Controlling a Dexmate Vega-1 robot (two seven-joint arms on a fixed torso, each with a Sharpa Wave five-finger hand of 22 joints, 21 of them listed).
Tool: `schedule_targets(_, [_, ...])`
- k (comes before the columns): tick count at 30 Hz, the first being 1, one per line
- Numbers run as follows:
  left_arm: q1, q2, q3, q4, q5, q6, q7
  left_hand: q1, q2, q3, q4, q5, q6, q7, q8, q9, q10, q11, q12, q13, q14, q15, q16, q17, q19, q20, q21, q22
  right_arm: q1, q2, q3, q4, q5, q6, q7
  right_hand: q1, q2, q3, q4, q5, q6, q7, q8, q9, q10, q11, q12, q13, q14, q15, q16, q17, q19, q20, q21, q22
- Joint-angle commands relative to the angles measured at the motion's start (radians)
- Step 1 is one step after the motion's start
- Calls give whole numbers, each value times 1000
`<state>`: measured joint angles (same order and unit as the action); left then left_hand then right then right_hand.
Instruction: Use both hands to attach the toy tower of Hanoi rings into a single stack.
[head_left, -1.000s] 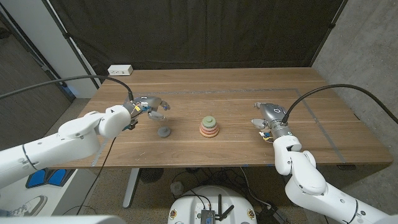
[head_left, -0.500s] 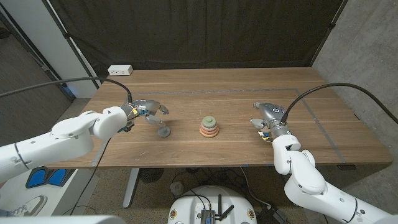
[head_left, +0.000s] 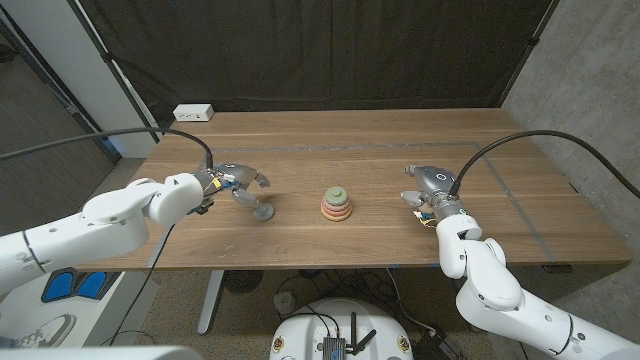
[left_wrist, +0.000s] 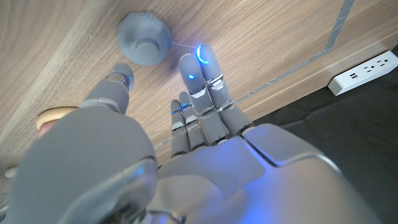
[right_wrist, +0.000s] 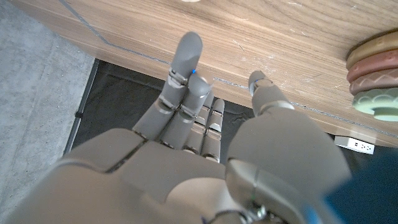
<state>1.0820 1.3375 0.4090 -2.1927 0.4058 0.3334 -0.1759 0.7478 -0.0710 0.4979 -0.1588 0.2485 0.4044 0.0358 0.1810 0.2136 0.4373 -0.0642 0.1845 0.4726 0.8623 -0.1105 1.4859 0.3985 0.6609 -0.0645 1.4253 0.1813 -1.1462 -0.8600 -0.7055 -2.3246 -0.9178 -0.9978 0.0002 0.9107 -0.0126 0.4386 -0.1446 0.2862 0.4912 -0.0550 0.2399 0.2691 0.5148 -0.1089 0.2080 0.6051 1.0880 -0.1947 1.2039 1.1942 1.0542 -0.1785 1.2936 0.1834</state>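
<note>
A small stack of rings (head_left: 337, 203), orange at the bottom, pink, then green on top, stands at the table's middle. A grey round piece with a knob (head_left: 263, 211) lies to its left; it is also in the left wrist view (left_wrist: 144, 38). My left hand (head_left: 236, 183) hovers just left of and behind the grey piece, holding nothing. Its fingers (left_wrist: 198, 74) are spread and reach close beside the piece. My right hand (head_left: 428, 190) waits right of the stack with its fingers (right_wrist: 181, 68) extended and nothing in them. The edge of the stack (right_wrist: 377, 74) appears in the right wrist view.
A white power strip (head_left: 193, 113) lies at the table's back left corner and also shows in the left wrist view (left_wrist: 364, 71). Grey tape lines (head_left: 520, 205) cross the right part of the wooden table (head_left: 400, 140). A black curtain hangs behind.
My left hand has dropped and moved nearer to the grey piece, fingers now close beside it. The right hand has barely shifted. The rings have not moved.
</note>
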Motion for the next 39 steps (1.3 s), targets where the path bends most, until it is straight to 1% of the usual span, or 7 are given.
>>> schedule_targets(1, [0, -1, 5, 5, 23, 1, -44, -11, -8, -11, 0, -6, -14, 1, 1, -1, -11, -1, 3, 0, -6, -103, -1, 1, 2, -84, -6, 1, 16, 0, -13, 1, 0, -8, 15, -7, 11, 1, 3, 5, 4, 2, -2, 3, 7, 10, 4, 1, -2, -24, 0, 2, -3, -39, -1, 2])
schedule_targets(10, [-5, 5, 7, 18, 19, -11, -81, -23, -23, -25, -1, -12, -54, -1, -2, -4, -47, 0, 1, -6, -24, -103, -9, -7, -11, -78, -18, 0, 26, 3, -21, 4, 1, -11, 20, -10, 18, 3, 3, 7, 8, 3, -1, 3, 10, 9, 5, 2, 0, -24, 0, 6, -4, -40, 0, 2])
schedule_targets(13, [-12, 2, 13, 28, 21, -19, -92, -28, -27, -30, 0, -14, -59, -1, 0, -5, -52, 0, 3, -7, -26, -103, -8, -6, -19, -72, -23, 0, 30, 5, -27, 4, -4, -16, 24, -11, 19, 4, 3, 7, 9, 3, -1, 3, 13, 8, 6, 2, 1, -24, 0, 8, -4, -40, 0, 2])
schedule_targets(18, [-26, -9, 29, 46, 35, -32, -112, -31, -33, -35, -1, -17, -63, -2, 3, -5, -56, 0, 6, -9, -33, -103, -11, -11, -16, -73, -25, 0, 33, 10, -34, 4, -7, -22, 27, -12, 27, 7, 2, 9, 11, 3, -1, 2, 15, 7, 6, 3, -5, -25, -8, 1, -4, -40, 0, 2])
schedule_targets(22, [-24, -16, 33, 53, 50, -38, -99, -29, -38, -38, -4, -18, -58, -3, 6, -6, -52, 2, 9, -10, -34, -103, -10, -12, -12, -75, -25, 0, 27, 13, -24, 0, 14, -16, 20, -15, 31, 7, 3, 10, 13, 5, -1, 2, 19, 8, 7, 4, -1, -24, -7, 4, -4, -39, 0, 2])
schedule_targets(27, [-14, -28, 28, 68, 46, -57, -61, -5, -39, -34, -14, -17, -49, -6, 12, -7, -42, -10, 17, -12, -25, -104, -3, -10, -5, -81, -24, 2, 29, 11, -31, -3, 12, -20, 19, -29, 40, 7, 11, 11, 16, 11, 0, 2, 24, 10, 8, 6, 4, -23, -5, 10, -5, -39, 0, 2])
schedule_targets(39, [-27, -55, 42, 95, 63, -91, -57, 13, -41, -36, -15, -18, -56, -12, 12, -8, -50, -11, 17, -15, -19, -104, 1, -16, 0, -87, -23, 3, 38, 11, -45, -10, 0, -40, 29, -38, 46, 9, 11, 13, 20, 12, 0, 1, 29, 11, 9, 7, 1, -24, -8, 12, -6, -39, 0, 1])
